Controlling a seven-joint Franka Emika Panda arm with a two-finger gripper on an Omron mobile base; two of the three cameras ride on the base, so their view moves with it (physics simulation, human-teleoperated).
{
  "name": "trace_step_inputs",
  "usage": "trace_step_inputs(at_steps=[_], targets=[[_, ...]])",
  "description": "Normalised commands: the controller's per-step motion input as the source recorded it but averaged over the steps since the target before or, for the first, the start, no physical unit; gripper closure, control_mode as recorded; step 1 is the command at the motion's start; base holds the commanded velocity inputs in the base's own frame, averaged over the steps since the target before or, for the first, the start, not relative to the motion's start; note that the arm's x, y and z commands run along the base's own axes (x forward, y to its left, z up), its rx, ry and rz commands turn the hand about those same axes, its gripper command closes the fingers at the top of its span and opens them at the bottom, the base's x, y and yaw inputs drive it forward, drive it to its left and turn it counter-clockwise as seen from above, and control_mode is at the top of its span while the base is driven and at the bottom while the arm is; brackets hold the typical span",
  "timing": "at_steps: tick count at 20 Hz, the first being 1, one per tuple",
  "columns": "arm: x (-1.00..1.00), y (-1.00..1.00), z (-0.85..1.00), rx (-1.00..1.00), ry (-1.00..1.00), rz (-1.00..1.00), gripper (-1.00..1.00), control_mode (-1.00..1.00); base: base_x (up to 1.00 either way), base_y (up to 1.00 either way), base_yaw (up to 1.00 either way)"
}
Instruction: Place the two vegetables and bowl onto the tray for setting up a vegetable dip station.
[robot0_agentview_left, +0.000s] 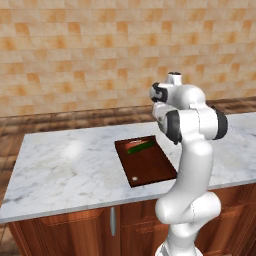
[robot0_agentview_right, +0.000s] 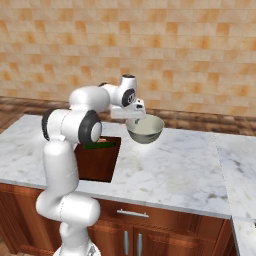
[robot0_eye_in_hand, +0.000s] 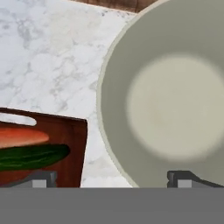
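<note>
Our claw over a big round bowl, veggies on the board.

We see the smooth, pale grey-green bowl (robot0_eye_in_hand: 175, 100), round and shallow, with a lighter rim; in the right base view it stands upright on the white marble counter (robot0_agentview_right: 175, 165), just beside the tray. Our gripper (robot0_eye_in_hand: 111, 178) has its two small dark tips spread wide; one tip sits inside the bowl's rim, so we may be gripping the rim, but we cannot be sure. The tray (robot0_eye_in_hand: 70, 131) is a flat dark reddish-brown board with a pale slot at one end. On it lie the shiny green cucumber (robot0_eye_in_hand: 30, 156) and the orange carrot (robot0_eye_in_hand: 22, 136), side by side. Both are cut off by the hand view's edge. In the left base view our arm hides the bowl.
</note>
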Motion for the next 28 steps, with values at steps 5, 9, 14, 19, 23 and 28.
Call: trace_step_inputs(at_steps=[5,9,14,19,23,28], targets=[[0.18,-0.03,-0.39,0.00,0.00,0.15,-1.00,-1.00,0.00,0.00,0.00],[0.18,-0.04,-0.28,0.00,0.00,0.12,-1.00,-1.00,0.00,0.00,0.00],[0.08,-0.03,-0.20,0.00,0.00,0.12,-1.00,-1.00,0.00,0.00,0.00],[0.00,0.00,-0.21,0.00,0.00,0.12,-1.00,-1.00,0.00,0.00,0.00],[0.00,0.00,-0.17,0.00,0.00,0.07,-1.00,-1.00,0.00,0.00,0.00],[0.00,0.00,-0.11,0.00,0.00,0.01,1.00,-1.00,0.00,0.00,0.00]])
